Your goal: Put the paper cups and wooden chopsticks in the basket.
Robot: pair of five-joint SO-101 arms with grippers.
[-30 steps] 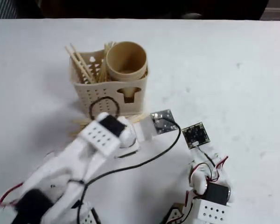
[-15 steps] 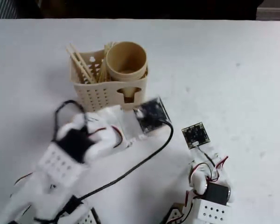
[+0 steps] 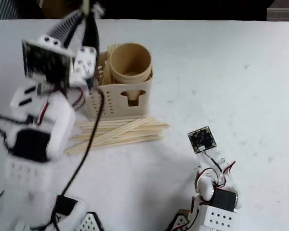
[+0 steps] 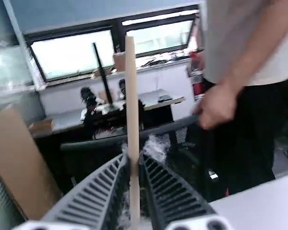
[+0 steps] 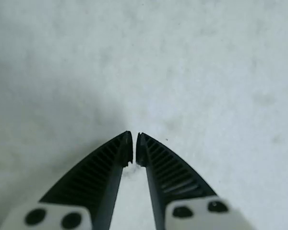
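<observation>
The left pincer (image 4: 133, 160) grips one wooden chopstick (image 4: 130, 96) upright, held high above the basket (image 3: 118, 98), off toward its far corner. To do this well, I would carry the stick's lower end over the compartment beside the paper cups (image 3: 130, 60), where other sticks (image 3: 108, 62) stand. I would keep it vertical and sink the tip below the rim before letting go, without nudging the cups. More chopsticks (image 3: 118, 131) lie on the desk (image 3: 231, 72) just in front of the basket. The right pincer (image 5: 134, 143) is closed on nothing, well apart from the basket.
</observation>
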